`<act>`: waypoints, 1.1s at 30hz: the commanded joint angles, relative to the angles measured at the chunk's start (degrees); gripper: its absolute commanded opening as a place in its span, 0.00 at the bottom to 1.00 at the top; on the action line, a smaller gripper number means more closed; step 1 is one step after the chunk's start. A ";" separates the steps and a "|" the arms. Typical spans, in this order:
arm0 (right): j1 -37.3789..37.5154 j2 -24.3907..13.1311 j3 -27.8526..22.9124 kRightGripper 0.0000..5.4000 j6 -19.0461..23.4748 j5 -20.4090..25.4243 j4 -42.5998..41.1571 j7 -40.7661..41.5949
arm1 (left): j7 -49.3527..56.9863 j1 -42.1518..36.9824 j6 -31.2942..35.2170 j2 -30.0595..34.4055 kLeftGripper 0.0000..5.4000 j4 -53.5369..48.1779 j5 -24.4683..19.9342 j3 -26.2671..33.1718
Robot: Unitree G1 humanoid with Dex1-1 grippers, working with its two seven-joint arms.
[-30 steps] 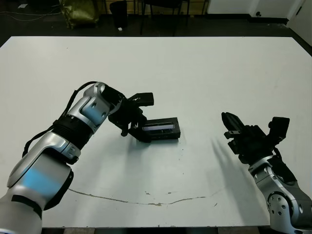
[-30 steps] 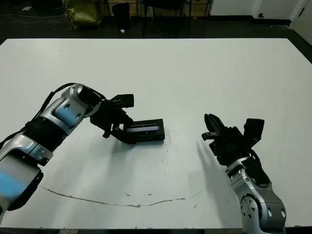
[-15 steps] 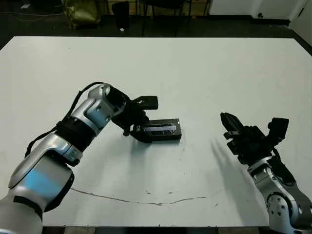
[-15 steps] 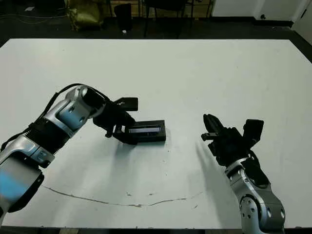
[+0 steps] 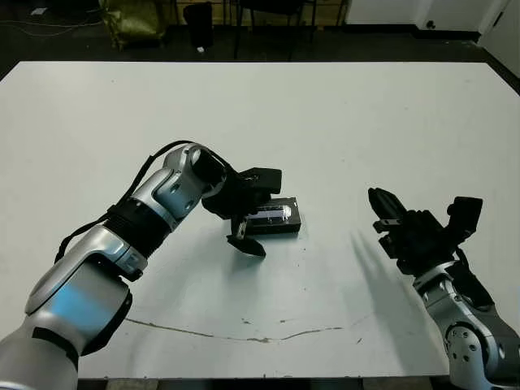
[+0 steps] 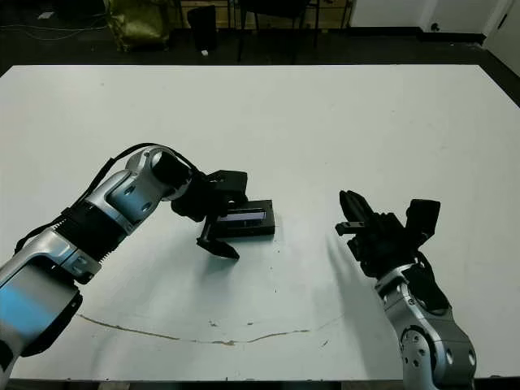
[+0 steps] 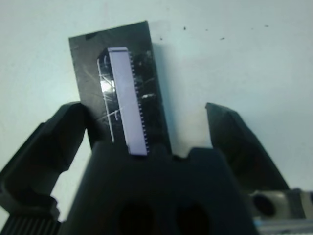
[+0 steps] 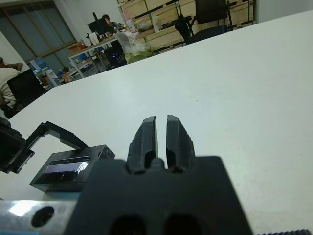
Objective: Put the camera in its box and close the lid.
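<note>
The left gripper [image 7: 146,142] stands wide open astride the near end of the box [image 5: 276,218] at frame centre, one finger touching its side. The lid [image 7: 122,85] looks seated, so the camera is presumably inside, unseen. Next, I judge: press down, then withdraw. The right gripper [image 8: 161,134], pinched empty, hovers lower right over the tabletop [image 5: 341,114].

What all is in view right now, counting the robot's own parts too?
table: one, white, fills the view, a thin crack line near the front edge.
box: one, black, mid-table, presumably holding the camera.
camera: none in view, only a slim bar pictured on the box's closed lid.
chairs: dark, beyond the table's far side.
people: seated far off in the room.
left gripper: one, black, jaws open, over the box's left end.
right gripper: one, black, jaws shut, to the right, away from the box.
</note>
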 commanded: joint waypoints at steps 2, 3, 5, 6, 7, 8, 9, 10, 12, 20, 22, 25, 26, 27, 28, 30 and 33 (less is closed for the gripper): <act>1.02 -0.47 0.13 0.00 0.89 0.07 0.14 0.02 | 1.13 2.68 -1.46 0.91 0.99 1.05 1.82 -1.19; 1.05 -0.49 0.14 0.00 1.11 0.07 0.01 -0.13 | 1.14 2.66 -0.92 0.78 0.99 1.29 1.35 -0.65; 1.04 -0.47 0.06 0.00 1.77 0.31 -0.25 -0.49 | 1.46 2.71 0.37 0.35 0.99 1.93 0.08 0.92; 1.01 -0.39 -0.02 0.00 2.16 0.48 -0.36 -0.69 | 2.03 2.84 0.03 0.31 0.99 1.97 -0.39 1.77; 1.00 -0.35 -0.08 0.00 2.58 0.56 -0.51 -0.95 | 3.21 3.16 -1.27 0.32 0.99 1.96 -0.73 2.74; 1.01 -0.38 -0.04 0.00 2.82 0.42 -0.67 -1.16 | 4.51 3.47 -2.31 0.28 0.99 1.89 -0.98 3.66; 1.02 -0.48 0.04 0.00 3.01 0.26 -0.82 -1.30 | 6.31 3.84 -3.05 0.09 0.99 1.75 -1.27 4.80; 1.03 -0.56 0.09 0.00 3.22 0.19 -0.95 -1.41 | 7.97 4.21 -3.55 -0.21 0.99 1.75 -1.77 5.98; 1.08 -0.74 0.33 0.00 3.38 -0.31 -1.24 -1.64 | 10.57 4.53 -3.52 -0.61 0.99 1.75 -2.25 7.49; 1.04 -0.45 0.31 0.00 3.32 0.07 -1.15 -1.58 | 11.04 3.59 -4.60 -1.18 0.99 4.56 -3.69 9.64; 1.13 -0.57 0.41 0.00 3.41 -0.17 -1.37 -1.73 | 9.77 3.33 -5.92 -1.08 0.99 5.35 -4.43 9.81; 1.11 -0.65 0.37 0.00 2.73 -0.25 -0.75 -1.14 | 7.91 3.01 -6.49 -0.95 0.99 5.69 -5.07 9.91; 1.10 -0.60 0.32 0.00 2.75 -0.19 -0.68 -1.15 | 6.82 2.71 -5.65 -1.08 0.99 6.01 -5.48 10.00; 1.12 -0.53 0.31 0.00 2.99 -0.17 -0.86 -1.42 | 5.64 2.43 -4.46 -1.29 0.99 6.34 -6.09 10.15; 1.13 -0.53 0.37 0.00 3.04 -0.23 -0.97 -1.50 | 4.51 2.22 -3.55 -1.46 0.99 6.62 -6.67 10.27; 1.13 -0.54 0.45 0.00 2.92 -0.35 -0.94 -1.47 | 2.15 2.03 -3.00 -1.64 0.99 7.10 -7.92 10.47; 1.12 -0.67 0.42 0.00 2.76 -0.34 -0.63 -1.13 | -0.08 2.18 -3.18 -1.48 0.99 7.02 -8.70 10.29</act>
